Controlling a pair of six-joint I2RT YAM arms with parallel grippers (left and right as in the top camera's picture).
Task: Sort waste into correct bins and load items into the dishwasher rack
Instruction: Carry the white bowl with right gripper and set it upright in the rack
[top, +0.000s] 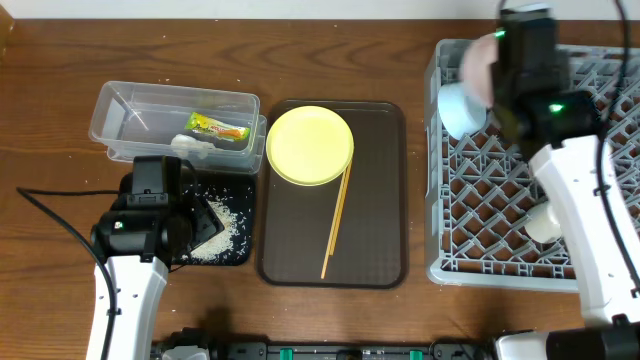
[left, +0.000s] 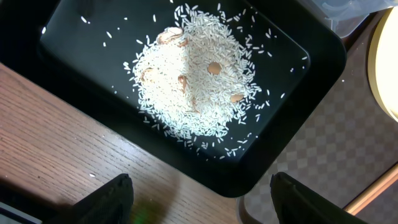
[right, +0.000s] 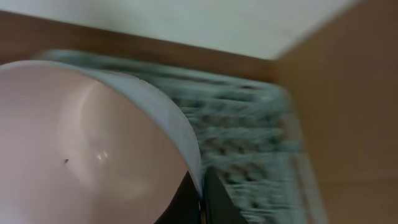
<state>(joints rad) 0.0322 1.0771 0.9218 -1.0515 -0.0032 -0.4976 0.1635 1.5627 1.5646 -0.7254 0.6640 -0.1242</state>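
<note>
Grey rack (top: 500, 215) sits at the right of the overhead frame. Right end effector (right: 202, 200) is clamped on the rim of the pink bowl (top: 460, 108), which hangs tilted over the rack's upper-left corner. The right wrist view is blurred, but the rim is clearly pinched between the fingers, with lattice behind it. A pale round dish (top: 545, 222) lies in the rack lower right, partly hidden by the arm; can't tell if it's a bowl or a cup.

Left end effector (left: 205, 202) is spread wide, with both fingertips at the bottom edge of the left wrist view over the wood worktop (left: 68, 137), just off the near edge of the black tray (left: 74, 37) and holding nothing. Rice (left: 193, 81) is piled mid-tray with a few tan bits in it and stray grains scattered around.

Clear tub (top: 125, 105) sits upper left, touching the black tray's top edge. The snack wrapper (top: 218, 127) and tissue (top: 195, 147) are inside it.

Brown serving tray (top: 375, 200) is at centre. The yellow plate (top: 310, 145) rests on its upper-left part, close to the tray edge toward the tub. Chopsticks (top: 335, 225) lie on the tray, running diagonally down from the plate's lower-right rim.
</note>
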